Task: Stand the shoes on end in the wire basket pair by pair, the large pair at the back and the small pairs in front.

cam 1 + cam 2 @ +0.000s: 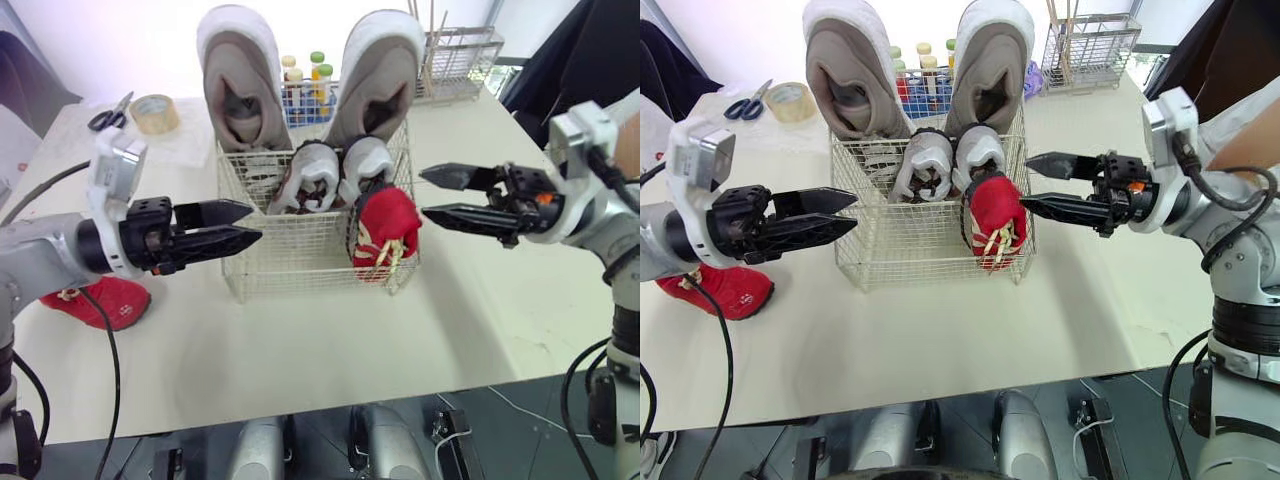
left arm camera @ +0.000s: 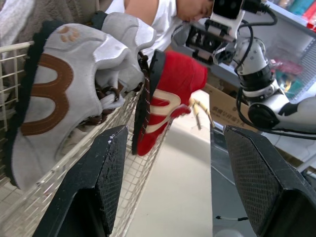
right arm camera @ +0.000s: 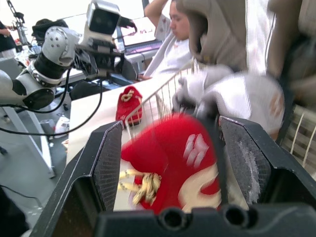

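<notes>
The wire basket stands mid-table. Two large grey shoes stand on end at its back. A small grey-and-white pair stands in front of them. One small red shoe stands on end at the basket's front right corner; its partner lies on the table at the left. My right gripper is open, its tips just right of the standing red shoe, apart from it. My left gripper is open and empty by the basket's left wall.
Behind the basket are small bottles, and a second wire rack stands at the back right. A tape roll and scissors lie at the back left. A seated person is beyond the table.
</notes>
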